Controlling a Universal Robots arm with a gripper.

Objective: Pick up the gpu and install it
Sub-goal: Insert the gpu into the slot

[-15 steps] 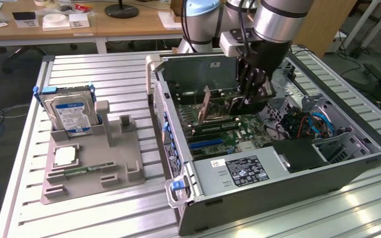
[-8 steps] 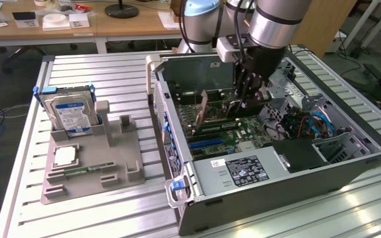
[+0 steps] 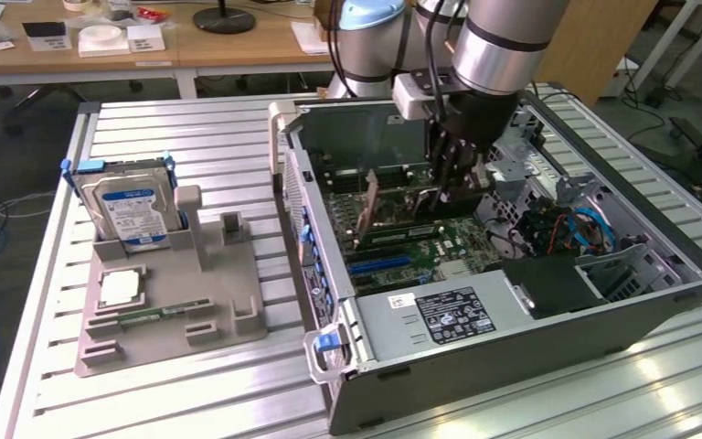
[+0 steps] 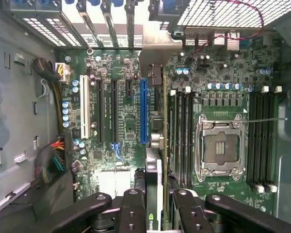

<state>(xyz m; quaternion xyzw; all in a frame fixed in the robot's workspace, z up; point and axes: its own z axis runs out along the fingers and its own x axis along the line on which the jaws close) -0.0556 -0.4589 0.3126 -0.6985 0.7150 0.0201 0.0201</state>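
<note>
Your claw (image 4: pixel 157 213) grips the gpu (image 4: pixel 153 184) edge-down inside the case (image 3: pixel 510 357), at the exterior view's 3 o'clock from the tray (image 3: pixel 193 306), seemingly to line it up with the slots (image 4: pixel 143 111).

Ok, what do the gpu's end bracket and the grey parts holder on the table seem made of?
The gpu end bracket: probably thin sheet metal, dull silver sheen, bent edge. The parts holder: likely moulded plastic, matte grey, no glare, blocky shapes.
</note>
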